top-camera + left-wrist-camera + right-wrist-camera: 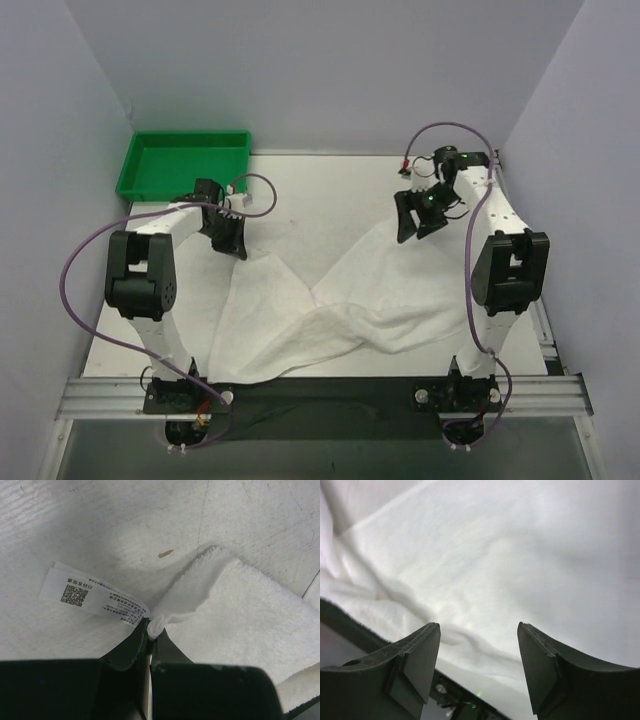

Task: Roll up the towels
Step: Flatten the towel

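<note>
One white towel [330, 310] lies rumpled across the table, bunched into a fold near the front edge. My left gripper [231, 246] is at the towel's far left corner. In the left wrist view the left gripper [154, 628] is shut on that corner of the towel [240, 610], with its printed care label [95, 597] lying flat on the table beside the jaws. My right gripper [416, 226] hovers over the far right part of the towel. Seen from the right wrist, the right gripper [479, 632] is open, with the towel [485, 555] below and nothing between its fingers.
A green plastic tray [139, 170] sits at the table's far left corner, just behind the left arm. Grey walls close in the table on three sides. A metal rail [320, 395] with both arm bases runs along the near edge.
</note>
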Motion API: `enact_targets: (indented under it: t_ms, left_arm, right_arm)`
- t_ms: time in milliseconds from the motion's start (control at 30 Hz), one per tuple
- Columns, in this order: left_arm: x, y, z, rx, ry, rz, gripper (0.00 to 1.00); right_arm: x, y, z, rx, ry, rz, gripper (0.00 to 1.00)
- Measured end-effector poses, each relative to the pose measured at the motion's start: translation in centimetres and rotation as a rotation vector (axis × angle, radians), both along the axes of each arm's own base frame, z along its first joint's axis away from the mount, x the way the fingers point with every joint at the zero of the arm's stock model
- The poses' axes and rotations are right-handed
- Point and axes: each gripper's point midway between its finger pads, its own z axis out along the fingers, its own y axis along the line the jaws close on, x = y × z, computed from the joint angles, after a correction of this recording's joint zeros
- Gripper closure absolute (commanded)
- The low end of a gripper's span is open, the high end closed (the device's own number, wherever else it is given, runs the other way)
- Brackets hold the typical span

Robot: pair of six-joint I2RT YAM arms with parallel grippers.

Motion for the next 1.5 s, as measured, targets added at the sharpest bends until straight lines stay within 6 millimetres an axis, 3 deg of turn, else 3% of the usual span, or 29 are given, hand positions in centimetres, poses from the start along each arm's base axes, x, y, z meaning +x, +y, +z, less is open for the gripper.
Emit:
enact_targets:
  t_ms: [100, 167, 233, 333, 433, 567, 867, 1033, 1067, 1133, 1167, 1267, 1400, 1500]
  left_arm:
    - [-0.5, -0.2, -0.1, 0.003, 0.012, -0.012, 0.93]
    - [-0.5, -0.1, -0.2, 0.003, 0.015, -0.011, 0.92]
    - [-0.5, 0.0, -0.2, 0.001, 0.018, -0.007, 0.92]
    - [-0.6, 0.1, -0.1, -0.01, 0.025, 0.0, 0.92]
    - [-0.7, 0.2, 0.0, -0.021, 0.033, 0.008, 0.92]
    - [-0.6, 0.4, 0.3, -0.036, 0.036, 0.019, 0.9]
    - [0.2, 1.0, 0.9, -0.08, 0.036, 0.055, 0.88]
    - [0.3, 1.4, 1.0, -0.095, 0.042, 0.077, 0.88]
    - [0.4, 1.5, 1.1, -0.096, 0.042, 0.08, 0.88]
    - [0.4, 1.7, 1.1, -0.103, 0.043, 0.086, 0.9]
    - [0.4, 1.9, 1.1, -0.105, 0.044, 0.093, 0.92]
    - [0.6, 3.0, 1.1, -0.107, 0.045, 0.124, 0.95]
    - [0.8, 4.6, 1.3, -0.111, 0.045, 0.168, 0.99]
    - [1.2, 5.8, 2.2, -0.118, 0.035, 0.201, 0.99]
  right_arm:
    - [8.2, -4.4, 2.9, -0.018, -0.19, -0.155, 0.37]
    - [12.1, -6.4, 3.5, -0.038, -0.255, -0.223, 0.37]
    - [14.8, -7.1, 2.8, -0.05, -0.284, -0.258, 0.37]
    - [16.5, -6.7, 0.4, -0.056, -0.259, -0.272, 0.37]
    - [16.6, -5.9, -2.6, -0.062, -0.195, -0.27, 0.35]
    - [16.5, -5.2, -5.2, -0.065, -0.141, -0.268, 0.33]
    - [16.6, -3.3, -6.8, -0.049, -0.126, -0.237, 0.32]
    - [16.2, -2.2, -8.7, -0.021, -0.079, -0.226, 0.39]
    - [16.2, -1.9, -8.6, -0.007, -0.077, -0.224, 0.43]
    - [16.2, -1.5, -8.5, 0.018, -0.074, -0.22, 0.61]
    - [16.1, -1.3, -8.4, 0.029, -0.068, -0.222, 0.77]
    - [15.9, -0.9, -8.4, 0.073, -0.051, -0.224, 1.0]
    - [15.1, -1.2, -8.0, 0.128, -0.019, -0.25, 1.0]
    - [14.7, -3.0, -5.8, 0.172, -0.03, -0.297, 1.0]
